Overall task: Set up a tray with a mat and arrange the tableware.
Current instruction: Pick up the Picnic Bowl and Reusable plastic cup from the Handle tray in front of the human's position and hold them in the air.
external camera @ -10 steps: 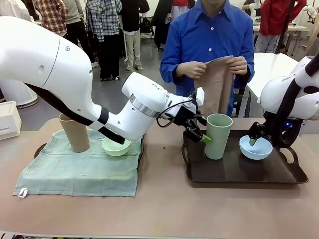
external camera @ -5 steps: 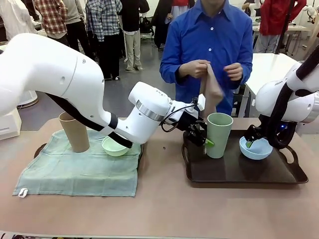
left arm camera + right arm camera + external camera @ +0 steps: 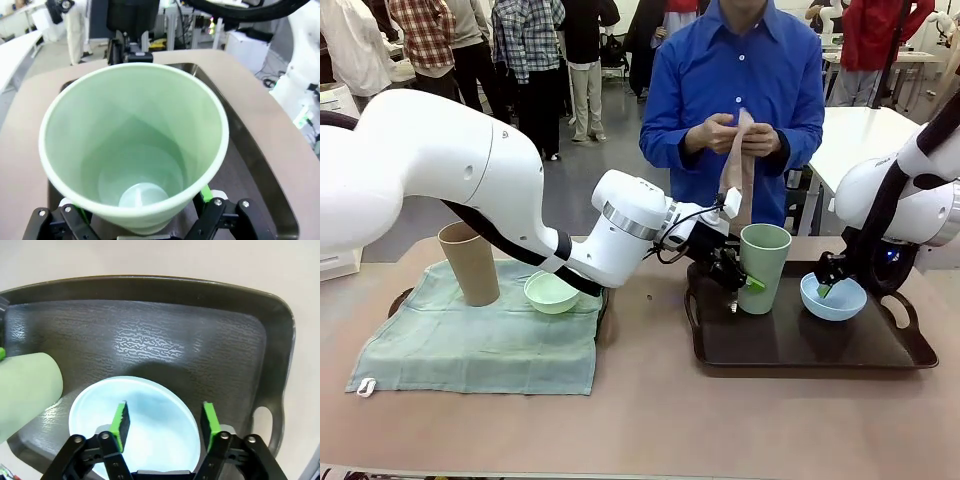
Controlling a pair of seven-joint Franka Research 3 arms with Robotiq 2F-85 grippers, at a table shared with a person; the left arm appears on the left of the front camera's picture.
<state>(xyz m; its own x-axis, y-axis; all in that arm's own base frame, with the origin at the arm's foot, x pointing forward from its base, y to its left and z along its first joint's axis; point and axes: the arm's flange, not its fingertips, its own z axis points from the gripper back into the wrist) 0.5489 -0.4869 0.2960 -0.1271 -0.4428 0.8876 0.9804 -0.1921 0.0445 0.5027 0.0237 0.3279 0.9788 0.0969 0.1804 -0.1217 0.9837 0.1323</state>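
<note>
A sage green cup [image 3: 763, 268] stands on the dark tray [image 3: 790, 350] at the right. My left gripper [image 3: 740, 283] reaches across to its lower part. In the left wrist view the fingers [image 3: 215, 212] flank the cup [image 3: 135, 150], and I cannot tell whether the pads press on it. A light blue bowl [image 3: 833, 298] sits on the same tray. My right gripper [image 3: 164, 422] stands open astride the bowl's [image 3: 140, 425] rim, one pad inside and one outside. A tan cup [image 3: 470, 262] and a mint bowl [image 3: 551, 292] stand on the green mat [image 3: 470, 345] at the left.
Across the table a person in a blue shirt holds a tan cloth [image 3: 740, 165] in both hands, above the sage cup. The mat covers another tray, whose handle [image 3: 398, 300] shows at the left. Bare tabletop [image 3: 650, 420] runs along the front edge.
My left gripper has come down around the sage green cup, which shifted slightly. Both grippers have begun to narrow. The person has gathered the tan cloth into a narrow fold.
</note>
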